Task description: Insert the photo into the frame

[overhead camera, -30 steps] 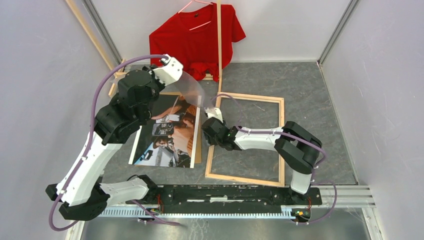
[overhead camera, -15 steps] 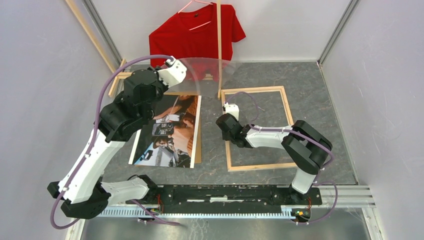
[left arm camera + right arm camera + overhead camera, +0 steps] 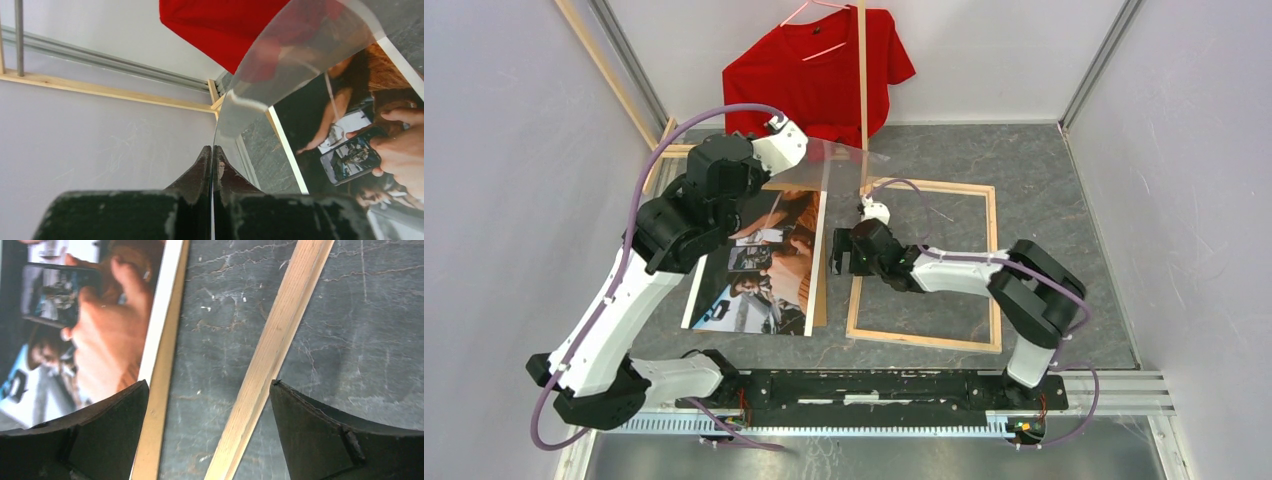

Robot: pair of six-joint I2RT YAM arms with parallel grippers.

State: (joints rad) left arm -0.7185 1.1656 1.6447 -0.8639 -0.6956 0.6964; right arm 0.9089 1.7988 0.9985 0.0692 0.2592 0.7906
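The left claw (image 3: 212, 156) pinches a bowed clear sheet (image 3: 300, 50) over the far end of the photo (image 3: 759, 265), which lies flat beside the frame (image 3: 924, 338). The right claw (image 3: 207, 385) hangs spread above the frame's left rail. I'd worry that the floppy sheet slips and shoves the photo.

One photo (image 3: 759, 265) left of centre, one frame (image 3: 924, 342) to its right. One clear sheet (image 3: 829, 160), one red T-shirt (image 3: 814, 75) up top.

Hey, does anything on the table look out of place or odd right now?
The clear sheet stands out. The left hand pinches one edge, so it bows in the air above the far end of the photo instead of lying flat. The frame lies empty beside the photo, under the open right hand.
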